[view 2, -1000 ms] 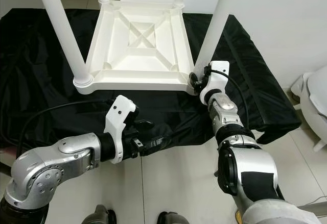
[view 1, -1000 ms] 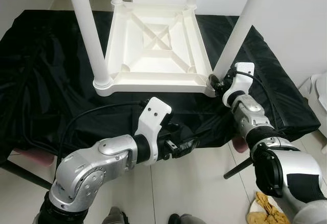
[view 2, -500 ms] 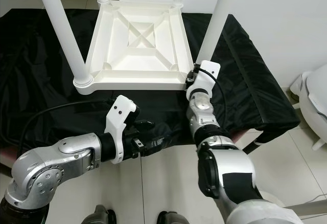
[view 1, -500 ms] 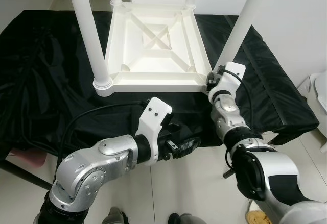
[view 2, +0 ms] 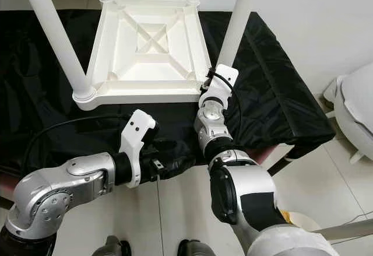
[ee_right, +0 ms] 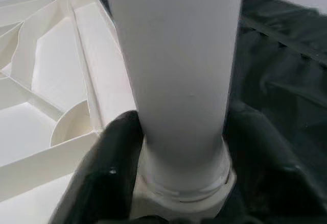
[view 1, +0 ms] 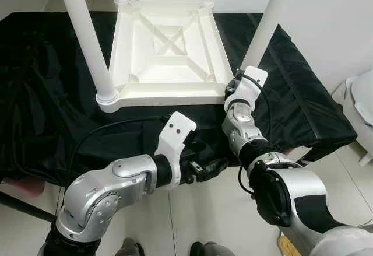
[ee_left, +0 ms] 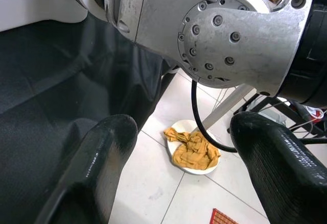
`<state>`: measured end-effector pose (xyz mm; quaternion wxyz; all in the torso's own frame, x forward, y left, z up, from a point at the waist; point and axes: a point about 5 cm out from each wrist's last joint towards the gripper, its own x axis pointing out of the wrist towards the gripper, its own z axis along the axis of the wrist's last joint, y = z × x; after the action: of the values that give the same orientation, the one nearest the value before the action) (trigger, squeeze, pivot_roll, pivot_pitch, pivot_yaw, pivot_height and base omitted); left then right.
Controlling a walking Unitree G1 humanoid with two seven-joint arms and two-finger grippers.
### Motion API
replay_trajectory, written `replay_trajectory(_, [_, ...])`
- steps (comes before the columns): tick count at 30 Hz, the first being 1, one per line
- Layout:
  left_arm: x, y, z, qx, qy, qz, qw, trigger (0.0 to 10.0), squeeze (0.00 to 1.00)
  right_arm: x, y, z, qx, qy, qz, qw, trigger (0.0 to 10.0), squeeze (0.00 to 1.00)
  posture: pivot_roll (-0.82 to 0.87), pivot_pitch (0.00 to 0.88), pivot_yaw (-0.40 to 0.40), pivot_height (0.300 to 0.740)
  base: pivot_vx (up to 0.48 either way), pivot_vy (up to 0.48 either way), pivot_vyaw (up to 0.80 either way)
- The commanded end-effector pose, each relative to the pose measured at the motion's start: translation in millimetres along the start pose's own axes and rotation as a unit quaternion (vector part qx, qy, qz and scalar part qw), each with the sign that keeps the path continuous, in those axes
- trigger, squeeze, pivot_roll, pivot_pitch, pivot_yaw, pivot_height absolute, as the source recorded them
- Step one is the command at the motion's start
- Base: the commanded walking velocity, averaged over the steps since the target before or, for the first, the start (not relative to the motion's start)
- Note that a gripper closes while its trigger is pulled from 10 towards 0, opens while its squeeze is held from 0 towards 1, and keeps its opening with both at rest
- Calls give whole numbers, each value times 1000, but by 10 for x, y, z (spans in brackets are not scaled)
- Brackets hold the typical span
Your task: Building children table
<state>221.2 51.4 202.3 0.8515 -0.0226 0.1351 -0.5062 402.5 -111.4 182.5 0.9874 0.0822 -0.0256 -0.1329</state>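
- Since the table top [view 1: 169, 52] lies upside down on the black cloth [view 1: 46, 81], its corner sockets face up, so you can work the legs in from above.
- Your right gripper [ee_right: 173, 152] is clamped round the near-right leg [view 1: 265, 25] at its socket, probably seating it.
- Left gripper [ee_left: 179, 168] hangs spread wide, holding nothing, off the cloth's front edge.
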Motion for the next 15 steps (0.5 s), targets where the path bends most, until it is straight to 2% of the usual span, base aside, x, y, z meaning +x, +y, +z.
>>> replay_trajectory(1, [-11, -29, -19, -1, 6, -9, 1000, 10000, 0, -39, -70, -118, -10, 3, 4, 1000, 10000, 1000, 62, 144, -25, 740, 0, 0, 0])
replay_trajectory(5, [-12, -25, -18, 0, 6, -9, 1000, 10000, 0, -47, -155, -81, -26, -41, 27, 998, 10000, 1000, 58, 145, -24, 740, 0, 0, 0])
replay_trajectory(7, [0, -16, -11, 2, 4, -9, 1000, 10000, 0, -77, -168, -29, -18, -76, 62, 995, 10000, 1000, 42, 144, -21, 740, 0, 0, 0])
replay_trajectory(10, [9, 7, 2, 5, 1, -5, 1000, 10000, 0, -115, -173, 7, -5, -99, 91, 991, 10000, 1000, 40, 143, -22, 740, 0, 0, 0])
replay_trajectory(15, [9, 107, 25, 6, -7, 18, 1000, 10000, 0, -193, -244, 32, -13, -130, 101, 986, 10000, 1000, 36, 137, -24, 740, 0, 0, 0])
